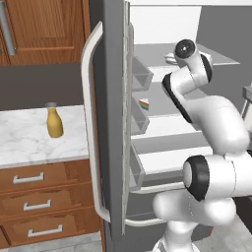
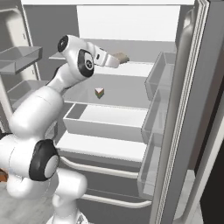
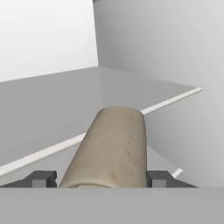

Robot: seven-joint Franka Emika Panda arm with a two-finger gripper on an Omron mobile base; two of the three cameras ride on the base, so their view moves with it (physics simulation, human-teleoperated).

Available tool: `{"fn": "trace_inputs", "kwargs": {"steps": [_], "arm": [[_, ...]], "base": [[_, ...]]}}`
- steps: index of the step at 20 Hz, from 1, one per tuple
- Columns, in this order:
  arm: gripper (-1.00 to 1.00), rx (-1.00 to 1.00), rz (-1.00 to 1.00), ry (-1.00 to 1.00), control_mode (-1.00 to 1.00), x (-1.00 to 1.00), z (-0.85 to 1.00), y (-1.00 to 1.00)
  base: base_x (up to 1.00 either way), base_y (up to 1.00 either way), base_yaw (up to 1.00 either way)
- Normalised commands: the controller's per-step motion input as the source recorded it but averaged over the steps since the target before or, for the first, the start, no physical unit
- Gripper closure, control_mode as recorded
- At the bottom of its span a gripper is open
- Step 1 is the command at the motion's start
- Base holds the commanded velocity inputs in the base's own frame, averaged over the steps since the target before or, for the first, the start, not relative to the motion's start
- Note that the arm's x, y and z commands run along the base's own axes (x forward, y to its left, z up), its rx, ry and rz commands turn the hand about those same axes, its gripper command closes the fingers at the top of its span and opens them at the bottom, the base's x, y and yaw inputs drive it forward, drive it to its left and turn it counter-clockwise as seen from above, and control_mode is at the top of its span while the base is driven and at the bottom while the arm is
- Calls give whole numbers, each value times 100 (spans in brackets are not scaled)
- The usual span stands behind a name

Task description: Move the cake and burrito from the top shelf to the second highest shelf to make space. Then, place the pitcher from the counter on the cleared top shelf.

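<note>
Two dark fingertips (image 3: pixel 41 178) of the claw (image 3: pixel 101 179) stand one on each side of the burrito (image 3: pixel 111 148) in the hand view, pressed against its near end, so the claw is clamped on the burrito, which runs lengthwise away from the camera between them. From the right base view the claw (image 2: pixel 114 59) reaches into the open fridge with the tan roll (image 2: pixel 120 57) at its tip, held at the level of the top shelf (image 2: pixel 140 68); whether the roll touches the shelf I cannot tell. Below it, the cake (image 2: pixel 99 92) sits on the second highest shelf (image 2: pixel 122 94), well apart from the claw, its rainbow stripes also showing past the door edge in the left base view (image 1: pixel 143 105). Farther out, to the left of the open fridge door (image 1: pixel 114 118), the pitcher (image 1: pixel 54 121) stands upright on the marbled tabletop (image 1: pixel 29 140), above brown drawers (image 1: pixel 37 197) with silver handles.
</note>
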Motion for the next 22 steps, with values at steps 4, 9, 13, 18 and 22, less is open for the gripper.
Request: {"fn": "trace_inputs", "kwargs": {"steps": [4, 9, 13, 18, 22], "arm": [[100, -3, 0, 9, -100, -100, 6, 0], [100, -5, 0, 22, -100, -100, -19, 0], [100, 0, 0, 26, -100, -100, -43, 0], [100, 0, 3, 23, -100, -64, -72, -10], [100, 5, 10, 3, -100, 19, -75, -12]], "base": [[0, 0, 0], [0, 0, 0], [0, 0, 0], [0, 0, 0], [0, 0, 0]]}}
